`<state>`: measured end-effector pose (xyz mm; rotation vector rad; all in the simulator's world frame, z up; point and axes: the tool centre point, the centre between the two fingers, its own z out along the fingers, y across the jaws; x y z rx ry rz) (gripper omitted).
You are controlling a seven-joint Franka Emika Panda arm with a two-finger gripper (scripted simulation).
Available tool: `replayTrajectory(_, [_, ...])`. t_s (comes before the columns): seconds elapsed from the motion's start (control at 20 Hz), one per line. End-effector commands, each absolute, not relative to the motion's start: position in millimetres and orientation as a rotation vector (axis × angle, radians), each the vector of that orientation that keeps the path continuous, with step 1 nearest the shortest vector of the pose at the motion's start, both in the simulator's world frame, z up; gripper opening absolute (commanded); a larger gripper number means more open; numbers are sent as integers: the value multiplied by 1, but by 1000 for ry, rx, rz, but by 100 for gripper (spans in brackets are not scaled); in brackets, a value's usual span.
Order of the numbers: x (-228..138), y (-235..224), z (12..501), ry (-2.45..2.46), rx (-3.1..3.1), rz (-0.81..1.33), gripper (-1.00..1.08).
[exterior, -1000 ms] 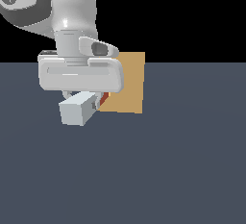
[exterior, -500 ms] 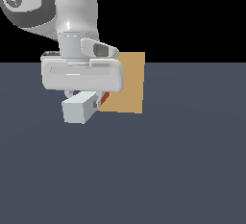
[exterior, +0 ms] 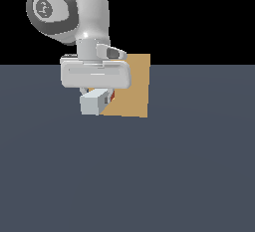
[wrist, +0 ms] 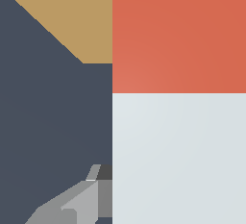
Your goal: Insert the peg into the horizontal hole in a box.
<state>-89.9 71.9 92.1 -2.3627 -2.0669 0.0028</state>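
Note:
In the exterior view my gripper (exterior: 101, 93) is shut on the peg (exterior: 93, 102) and holds it level above the floor. The peg's pale grey-white end faces the camera. Only a sliver of its red end (exterior: 112, 96) shows, against the face of the tan-orange box (exterior: 133, 89). The hole is hidden behind my hand and the peg. In the wrist view the peg (wrist: 178, 160) fills one side, red part beyond pale part, with a corner of the box (wrist: 72, 11) beside it and one grey finger (wrist: 81, 204) alongside.
The dark grey-blue floor (exterior: 174, 176) spreads all around the box. The white arm rises above the hand at the exterior view's left.
My gripper has carried the peg towards the exterior view's right and slightly up, closer to the box face. Less of the red end shows now.

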Motion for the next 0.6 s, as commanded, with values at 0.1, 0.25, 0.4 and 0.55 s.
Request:
replayTrajectory(0.1, [-84,101,95,-2068,-2366,-5,-100])
replayTrajectory(0.25, [-82,113,95,-2068,-2366,-6,-100])
replayTrajectory(0.4, [-81,117,95,-2068,-2367,-6,-100])
replayTrajectory(0.55, [-80,117,95,-2068,-2367,-6,-100])
